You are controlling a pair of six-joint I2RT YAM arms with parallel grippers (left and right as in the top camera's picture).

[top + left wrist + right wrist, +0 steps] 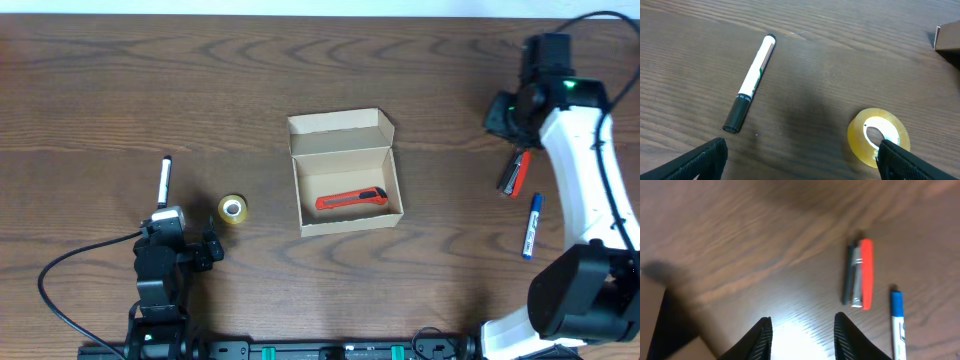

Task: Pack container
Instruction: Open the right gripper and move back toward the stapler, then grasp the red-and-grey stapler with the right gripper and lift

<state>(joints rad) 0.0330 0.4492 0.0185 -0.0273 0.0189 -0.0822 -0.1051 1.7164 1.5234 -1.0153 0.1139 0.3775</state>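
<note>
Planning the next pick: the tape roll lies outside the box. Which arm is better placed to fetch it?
Left. The left tool, open, hovers just beside the tape roll; the right tool is far off, beyond the box.

Worktop (450, 60): dark brown wood-grain surface, grain running left to right in the overhead view, filling both wrist views edge to edge. Black rail (300, 351) with green fittings along the near edge. Lighting diffuse, shadows soft. One bright glare patch (800, 330) on the wood in the right wrist view.
</note>
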